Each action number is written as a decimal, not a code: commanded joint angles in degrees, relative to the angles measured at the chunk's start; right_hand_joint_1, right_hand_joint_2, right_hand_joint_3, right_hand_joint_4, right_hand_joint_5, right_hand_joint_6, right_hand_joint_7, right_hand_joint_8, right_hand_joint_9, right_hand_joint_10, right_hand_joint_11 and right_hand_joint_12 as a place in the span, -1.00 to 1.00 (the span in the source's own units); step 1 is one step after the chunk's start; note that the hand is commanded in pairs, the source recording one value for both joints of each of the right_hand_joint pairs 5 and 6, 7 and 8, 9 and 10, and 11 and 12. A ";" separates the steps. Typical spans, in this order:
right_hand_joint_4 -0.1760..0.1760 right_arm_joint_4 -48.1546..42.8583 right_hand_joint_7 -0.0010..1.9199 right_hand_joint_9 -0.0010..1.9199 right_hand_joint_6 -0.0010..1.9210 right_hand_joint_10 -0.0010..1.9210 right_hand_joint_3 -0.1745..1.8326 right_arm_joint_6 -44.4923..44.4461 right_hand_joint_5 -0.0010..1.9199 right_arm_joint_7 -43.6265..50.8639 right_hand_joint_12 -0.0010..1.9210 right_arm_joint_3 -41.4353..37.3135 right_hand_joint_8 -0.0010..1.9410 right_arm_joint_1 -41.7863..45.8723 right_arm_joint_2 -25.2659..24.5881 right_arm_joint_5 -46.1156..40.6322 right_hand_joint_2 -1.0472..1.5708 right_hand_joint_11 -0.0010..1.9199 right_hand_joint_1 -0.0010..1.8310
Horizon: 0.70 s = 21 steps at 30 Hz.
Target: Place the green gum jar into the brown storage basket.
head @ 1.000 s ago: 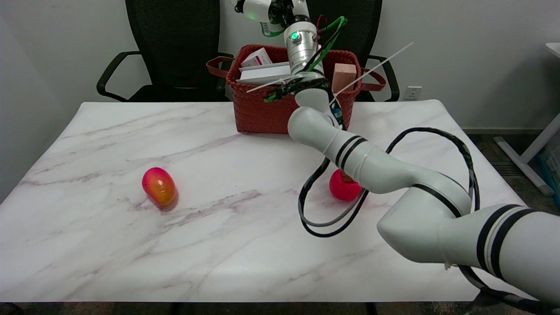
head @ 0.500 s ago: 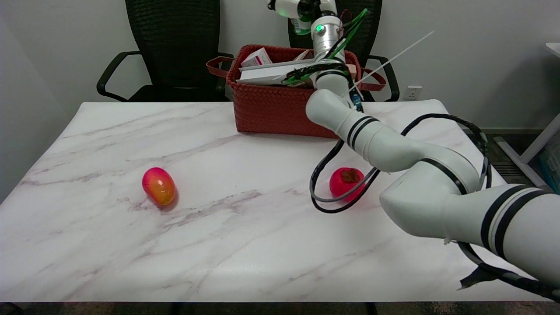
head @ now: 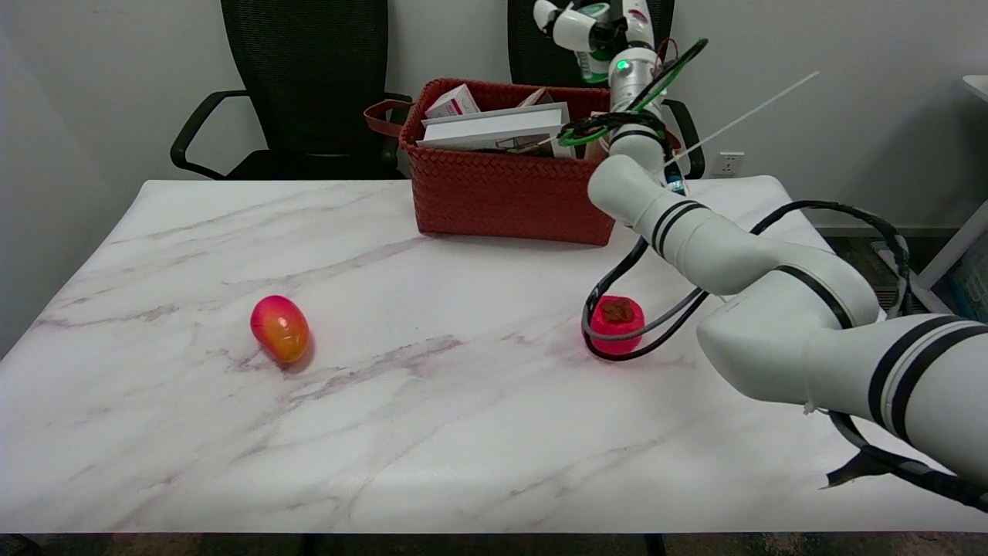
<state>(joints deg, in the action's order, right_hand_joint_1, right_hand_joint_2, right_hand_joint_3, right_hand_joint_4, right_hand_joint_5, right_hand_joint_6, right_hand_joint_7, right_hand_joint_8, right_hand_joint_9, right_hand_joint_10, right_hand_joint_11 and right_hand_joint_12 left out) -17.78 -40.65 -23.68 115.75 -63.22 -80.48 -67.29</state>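
The right hand (head: 590, 23) is raised high at the top edge of the head view, above and behind the far right corner of the brown storage basket (head: 505, 197). Between its white fingers a patch of green and white shows, which looks like the green gum jar (head: 593, 42); the hand seems to grip it, though the fingers and wrist cover most of it and the hold itself cannot be made out.

Below and to the left of the hand, the basket already carries a flat white box (head: 494, 127), a small pink-and-white carton (head: 454, 100) and other packets, so open room appears only at the end nearest the hand.

To do this step well, the jar should probably travel left and toward the camera until it is clearly inside the rim, then go down low over the free end before the fingers spread, so it does not tip off the flat box or fall behind the basket.

Nearer the camera, well below the hand, a red fruit (head: 615, 323) lies against the arm's black cable (head: 617, 270), and an orange-red mango (head: 279, 328) lies far to the left.
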 commanded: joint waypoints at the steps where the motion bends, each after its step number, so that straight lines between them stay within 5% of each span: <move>1: 0.00 3.34 0.79 0.60 0.99 0.59 -0.23 2.82 0.99 0.23 0.42 -0.62 0.77 2.36 4.82 -7.40 0.70 0.42 0.12; 21: 0.00 4.46 0.79 0.56 0.99 0.56 -0.25 4.41 0.99 -0.23 0.36 -0.17 0.77 3.50 2.23 -8.76 0.66 0.36 0.05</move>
<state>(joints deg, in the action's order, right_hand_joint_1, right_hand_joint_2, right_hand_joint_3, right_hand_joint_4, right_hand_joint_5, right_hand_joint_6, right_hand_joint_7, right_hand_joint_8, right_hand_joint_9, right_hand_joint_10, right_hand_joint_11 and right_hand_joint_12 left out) -14.45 -37.32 -23.69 115.30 -60.81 -77.47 -73.44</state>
